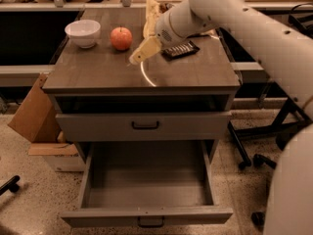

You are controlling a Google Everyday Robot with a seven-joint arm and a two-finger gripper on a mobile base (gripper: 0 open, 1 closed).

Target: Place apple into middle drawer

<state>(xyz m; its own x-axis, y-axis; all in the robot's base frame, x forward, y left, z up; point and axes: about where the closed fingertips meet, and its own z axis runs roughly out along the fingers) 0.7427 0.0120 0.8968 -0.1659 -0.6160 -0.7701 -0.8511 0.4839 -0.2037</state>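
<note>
The red-orange apple (121, 37) sits on the grey cabinet's top (98, 70), just right of a white bowl (83, 33). My gripper (138, 55) hangs over the top a short way right of and in front of the apple, its pale fingers pointing down-left toward it, apart from it and holding nothing. The middle drawer (146, 190) is pulled wide open and empty, with its dark bar handle (150, 223) at the front. The closed drawer front with a black handle (145, 126) is just above it.
A yellow chip bag (150, 11) lies on the top behind my arm, and a dark snack packet lies just right of my gripper. A cardboard box (34, 112) leans at the cabinet's left. Office chair legs (254, 141) stand on the floor to the right.
</note>
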